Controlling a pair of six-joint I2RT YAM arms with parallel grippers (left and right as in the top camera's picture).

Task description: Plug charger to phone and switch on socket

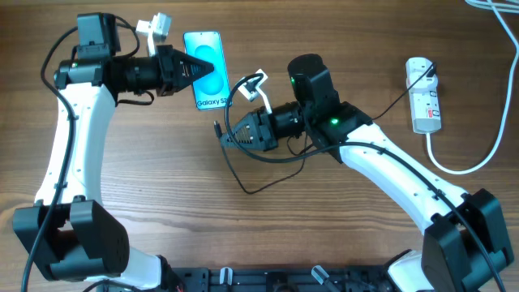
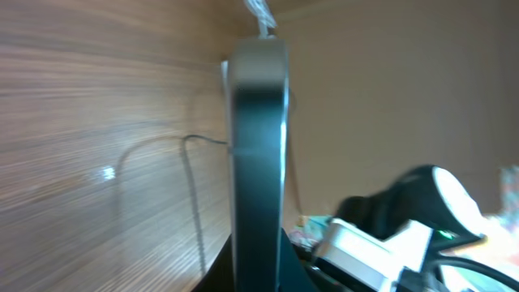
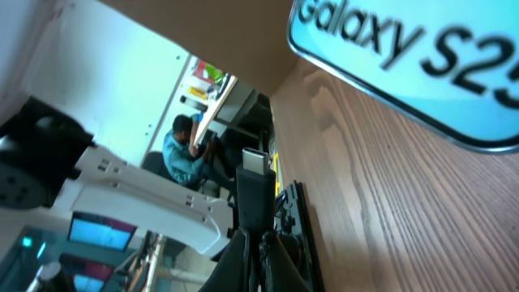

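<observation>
Phone (image 1: 203, 45) clamped by left gripper (image 1: 193, 71) for steadiness; right gripper (image 1: 229, 134) pinches charger (image 3: 253, 174) plug, tip aimed toward phone's near end.

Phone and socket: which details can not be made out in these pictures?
- Phone port: too small overhead; hidden in the left wrist view; seen at too flat an angle in the right wrist view.
- Socket switch position: overhead only, too small.
- Left end effector grip on the phone: too small overhead, blurred in its wrist view.
</observation>
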